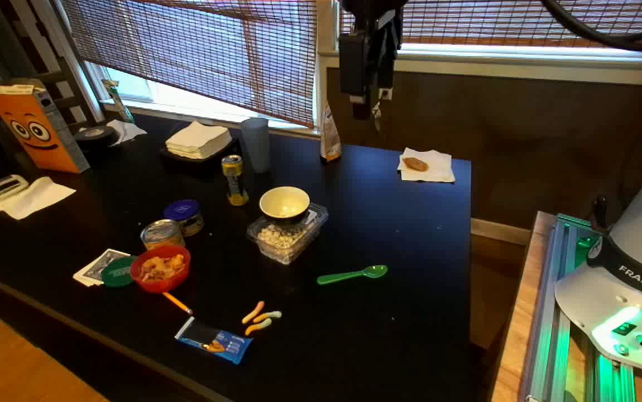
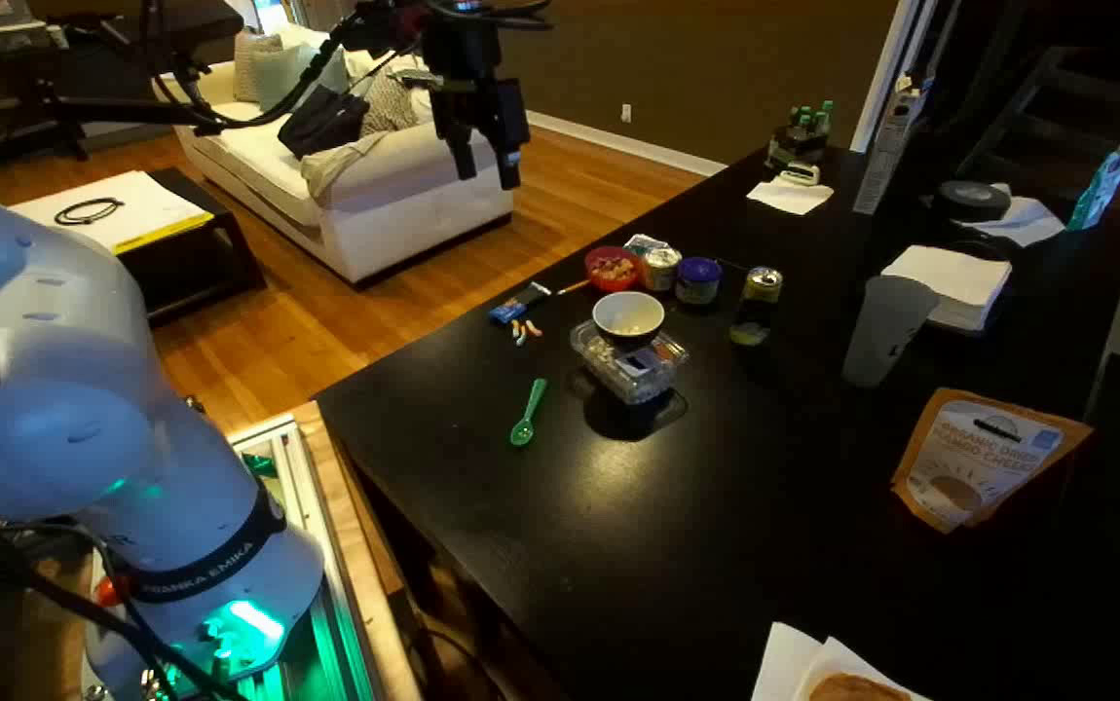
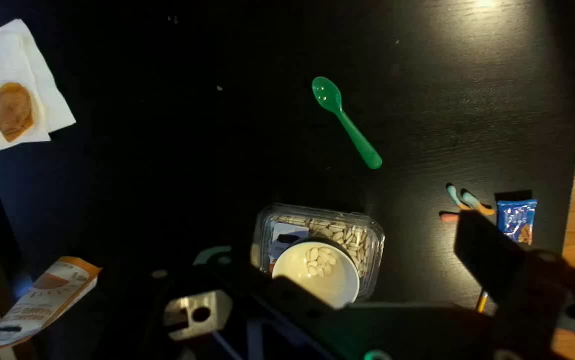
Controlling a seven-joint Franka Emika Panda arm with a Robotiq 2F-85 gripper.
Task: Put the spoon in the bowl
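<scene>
Wooden flooring (image 2: 326,331) is stretching beside a glossy black table (image 2: 716,545) and a white sofa (image 2: 424,234). The gripper (image 2: 488,177) is hanging high, its 2 fingers spread apart, holding nothing. A clear container (image 1: 281,255) is supporting a cream-lined bowl (image 1: 276,198). Nearby on the table, the shiny green spoon (image 1: 349,276) is lying flat, slim-handled and oval-headed.

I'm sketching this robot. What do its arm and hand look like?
The arm is white and rounded, with a black band lettered FRANKA EMIKA low down and a green light beneath. Black cables run outside it. The hand is black and angular, with blocky fingers.
</scene>
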